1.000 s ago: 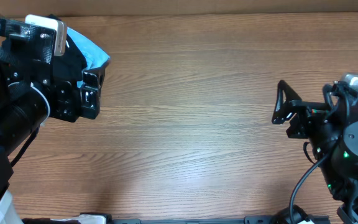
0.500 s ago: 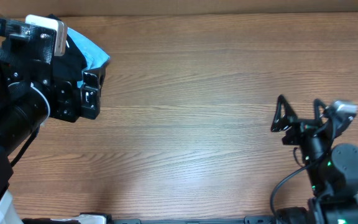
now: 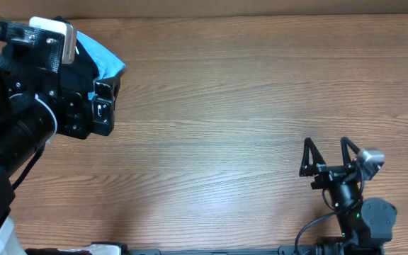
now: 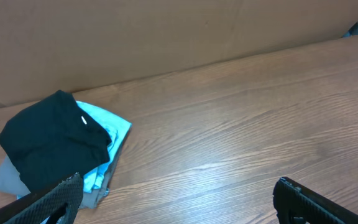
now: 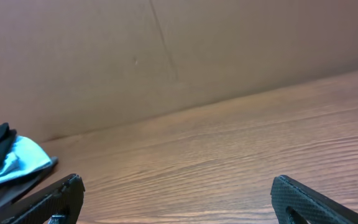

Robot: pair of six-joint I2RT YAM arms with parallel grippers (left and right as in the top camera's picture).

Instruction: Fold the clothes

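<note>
A stack of folded clothes sits at the far left of the table: a black garment (image 4: 51, 140) on top, a light blue one (image 4: 107, 134) under it and a grey one (image 4: 8, 175) at the bottom. In the overhead view only the blue edge (image 3: 105, 58) shows beside the left arm. My left gripper (image 4: 179, 202) is open and empty, high above the table near the stack. My right gripper (image 3: 326, 157) is open and empty near the table's front right; it also shows in the right wrist view (image 5: 179, 202), with the stack (image 5: 8, 162) far off at the left.
The wooden table (image 3: 225, 106) runs across the whole view. A brown cardboard wall (image 4: 166, 37) stands along its far edge. The left arm's body (image 3: 27, 106) covers the table's left end.
My right arm has lowered toward the table and turned a little left, still open. The left arm and the stack have not moved.
</note>
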